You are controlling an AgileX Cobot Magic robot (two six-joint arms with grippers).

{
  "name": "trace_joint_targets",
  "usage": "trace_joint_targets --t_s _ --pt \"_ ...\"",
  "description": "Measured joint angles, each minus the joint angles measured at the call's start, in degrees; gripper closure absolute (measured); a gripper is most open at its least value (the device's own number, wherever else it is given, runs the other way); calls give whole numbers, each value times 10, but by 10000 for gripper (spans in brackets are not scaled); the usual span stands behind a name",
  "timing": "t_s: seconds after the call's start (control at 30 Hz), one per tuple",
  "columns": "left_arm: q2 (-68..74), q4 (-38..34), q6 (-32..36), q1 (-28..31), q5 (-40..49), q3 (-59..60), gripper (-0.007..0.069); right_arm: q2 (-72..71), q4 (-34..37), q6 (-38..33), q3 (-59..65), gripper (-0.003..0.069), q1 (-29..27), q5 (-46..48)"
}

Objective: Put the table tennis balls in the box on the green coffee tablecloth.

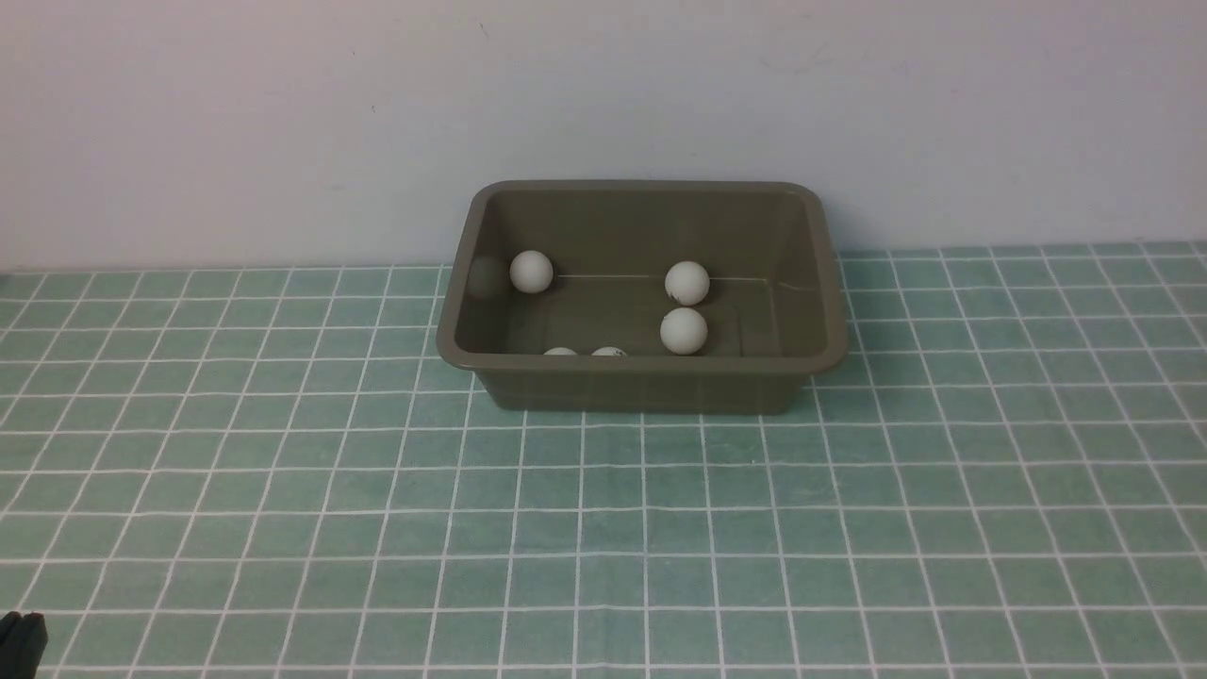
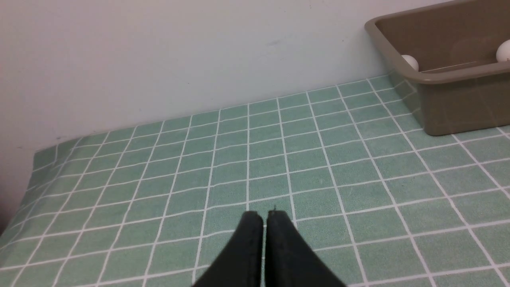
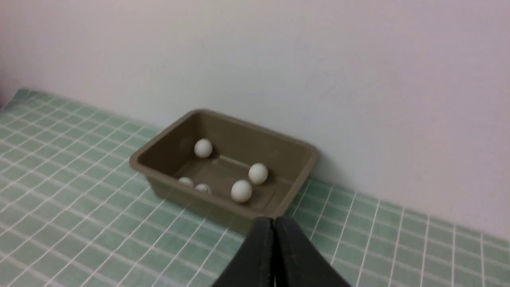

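The olive-brown box (image 1: 641,363) stands on the green coffee tablecloth (image 1: 603,528) against the back wall. Several white table tennis balls lie inside it: one (image 1: 531,272) at the far left, two (image 1: 686,283) (image 1: 684,331) right of centre, and two (image 1: 609,352) half hidden behind the near rim. In the right wrist view the box (image 3: 287,199) and its balls (image 3: 241,190) show beyond my right gripper (image 3: 273,220), which is shut and holds nothing. My left gripper (image 2: 265,214) is shut and empty over bare cloth, left of the box (image 2: 450,75). Only a dark tip (image 1: 21,641) of it shows at the front view's bottom left.
A plain pale wall (image 1: 603,113) rises directly behind the box. The cloth's left edge (image 2: 28,179) drops off in the left wrist view.
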Motion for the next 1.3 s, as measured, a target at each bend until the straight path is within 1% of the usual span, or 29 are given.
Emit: trace_joint_targets --t_s 0.13,0.33,0.47,0.67,0.93,1.3 --pt "0 0 0 0 0 0 629 3 2 -4 108 676 -52 -96" --pt "0 0 0 0 0 0 629 4 15 -4 220 676 -97 -179" --pt "0 0 0 0 0 0 629 -21 24 -5 303 676 -122 -236" --pt "0 0 0 0 0 0 629 -85 22 -5 366 676 -129 -264" --pt "0 0 0 0 0 0 629 -160 -1 -6 426 676 -129 -271" --pt "0 0 0 0 0 0 629 -197 -3 -6 474 676 -129 -273"
